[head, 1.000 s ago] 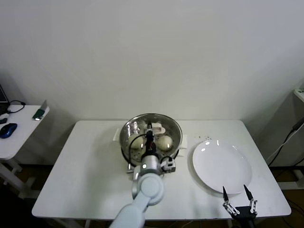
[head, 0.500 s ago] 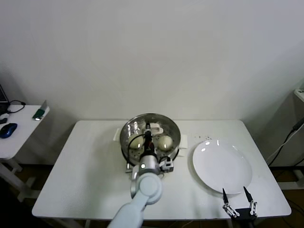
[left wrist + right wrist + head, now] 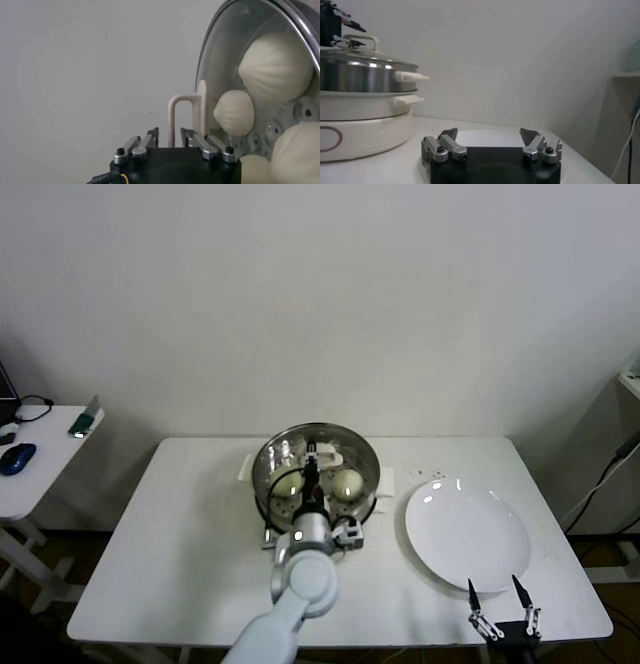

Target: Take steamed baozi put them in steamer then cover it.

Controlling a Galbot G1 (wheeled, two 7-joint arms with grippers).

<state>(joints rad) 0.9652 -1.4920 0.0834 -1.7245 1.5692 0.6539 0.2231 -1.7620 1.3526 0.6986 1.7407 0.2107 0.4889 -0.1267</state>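
The steamer (image 3: 268, 456) stands at the back middle of the white table, with its glass lid on it. Through the lid I see steamed baozi (image 3: 289, 483) lying on the perforated tray; in the left wrist view they are the cream buns (image 3: 272, 67). My left gripper (image 3: 312, 466) hovers over the lid, open, one finger on each side of the white lid handle (image 3: 186, 117) with a small gap either side. My right gripper (image 3: 501, 592) rests open at the table's front right edge, holding nothing. The steamer (image 3: 365, 75) also shows in the right wrist view.
A large white plate (image 3: 466, 532) with nothing on it lies right of the steamer, just beyond the right gripper. A side table at the far left carries a blue mouse (image 3: 18, 456). A few small specks (image 3: 437, 476) mark the table behind the plate.
The left gripper's fingers have parted and let go of the lid handle. The left arm has shifted slightly towards the left. The right arm has not moved.
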